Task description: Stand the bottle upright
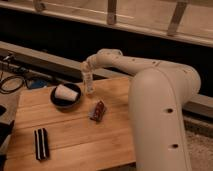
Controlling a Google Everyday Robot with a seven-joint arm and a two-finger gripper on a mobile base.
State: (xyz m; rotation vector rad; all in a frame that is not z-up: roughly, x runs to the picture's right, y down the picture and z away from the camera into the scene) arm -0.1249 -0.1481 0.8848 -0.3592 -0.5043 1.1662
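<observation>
The bottle (pixel 89 84), small, slim and clear with a slight amber tint low down, stands upright at the back of the wooden table (pixel 75 140), just right of the black bowl. My gripper (pixel 87 69) is at the bottle's top, at the end of the white arm (pixel 150 90) that reaches in from the right. The bottle's base looks to be at the table surface.
A black bowl (pixel 59 101) holds a white paper cup (pixel 66 92) lying on its side, left of the bottle. A dark reddish-brown packet (pixel 98 111) lies mid-table. A black striped object (pixel 41 143) lies near the front left. Cables (pixel 12 82) lie left of the table.
</observation>
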